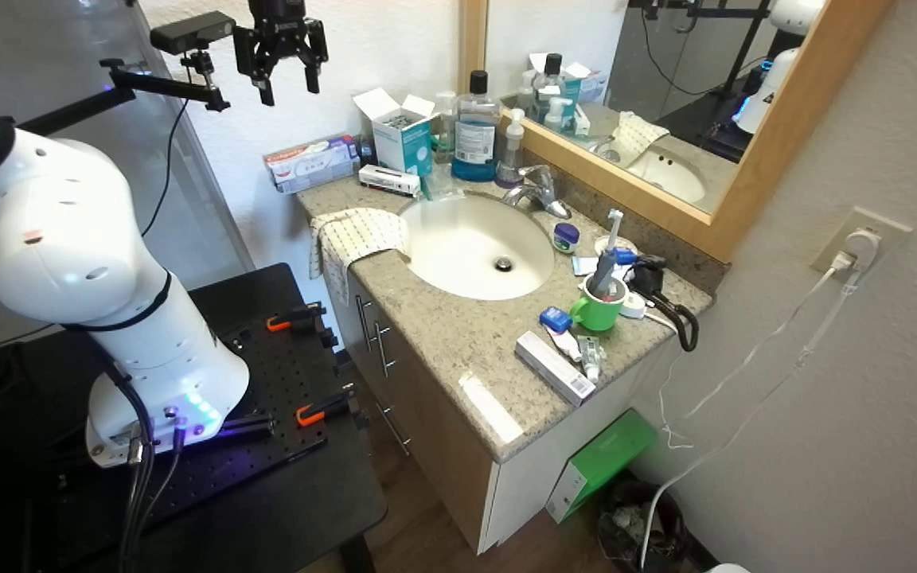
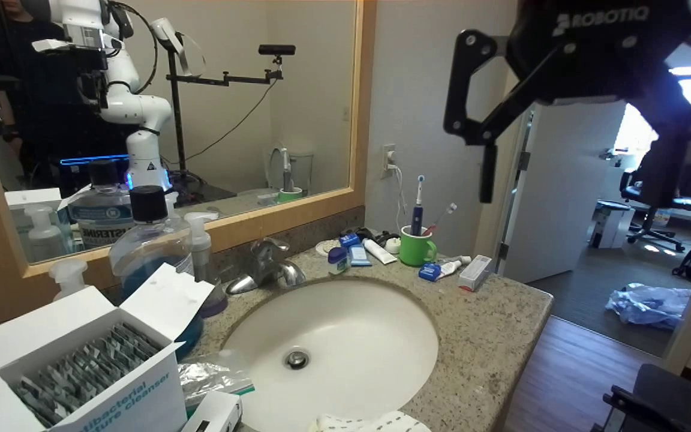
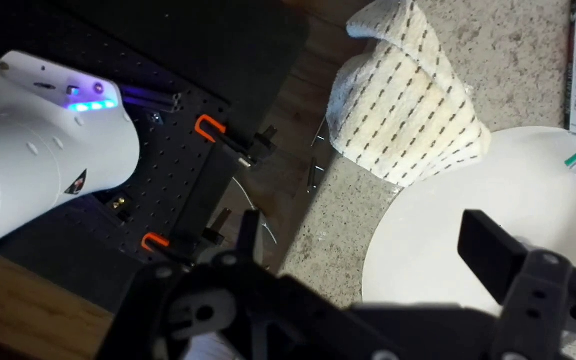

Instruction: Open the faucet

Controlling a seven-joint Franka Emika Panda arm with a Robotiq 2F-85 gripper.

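Note:
The chrome faucet [image 1: 540, 189] stands at the back edge of the round white basin [image 1: 466, 251], under the mirror. It also shows in an exterior view [image 2: 266, 264] with its low handle and short spout over the basin [image 2: 357, 336]. It is out of the wrist view. My gripper [image 1: 290, 86] is open and empty, high above the counter and well apart from the faucet. Its fingers also hang large and close in an exterior view [image 2: 573, 195]. In the wrist view the spread fingers [image 3: 362, 220] are above the counter's front edge and the basin [image 3: 418, 250].
A mouthwash bottle [image 1: 474, 131], a pump bottle [image 1: 511, 151] and an open box of sachets [image 2: 99, 372] stand beside the faucet. A small purple jar [image 2: 338, 260] and a green mug [image 1: 598, 309] are on its far side. A patterned cloth [image 3: 403, 110] drapes over the counter's front edge.

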